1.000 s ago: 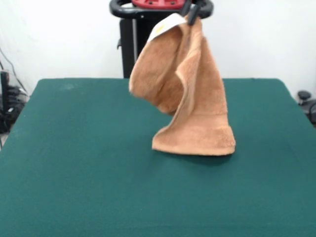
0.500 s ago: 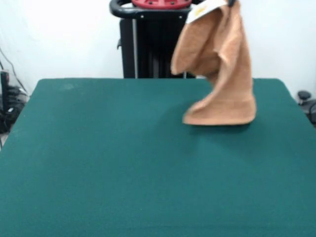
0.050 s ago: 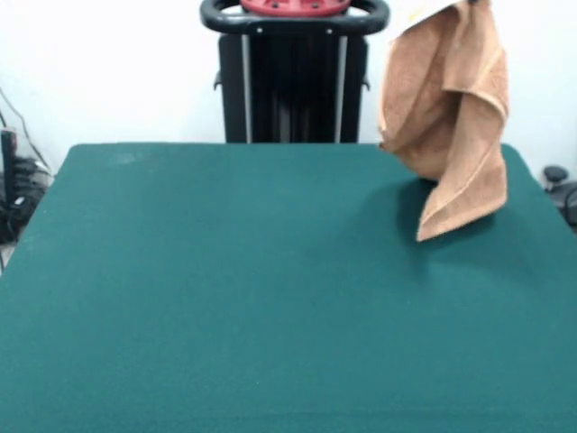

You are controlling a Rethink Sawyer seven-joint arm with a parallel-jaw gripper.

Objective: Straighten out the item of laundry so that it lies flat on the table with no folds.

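Light-brown square terry towel (image 3: 448, 117) dangling above the dark green felt surface (image 3: 225, 289) looks soft, floppy, best pinched by a corner; fingers closed on its top.

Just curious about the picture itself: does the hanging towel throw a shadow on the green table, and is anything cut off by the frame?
Front view: the towel casts a soft dark patch on the table beneath and beside its lower corner; lighting looks even, no glare on the cloth. The towel's top runs off the upper edge.
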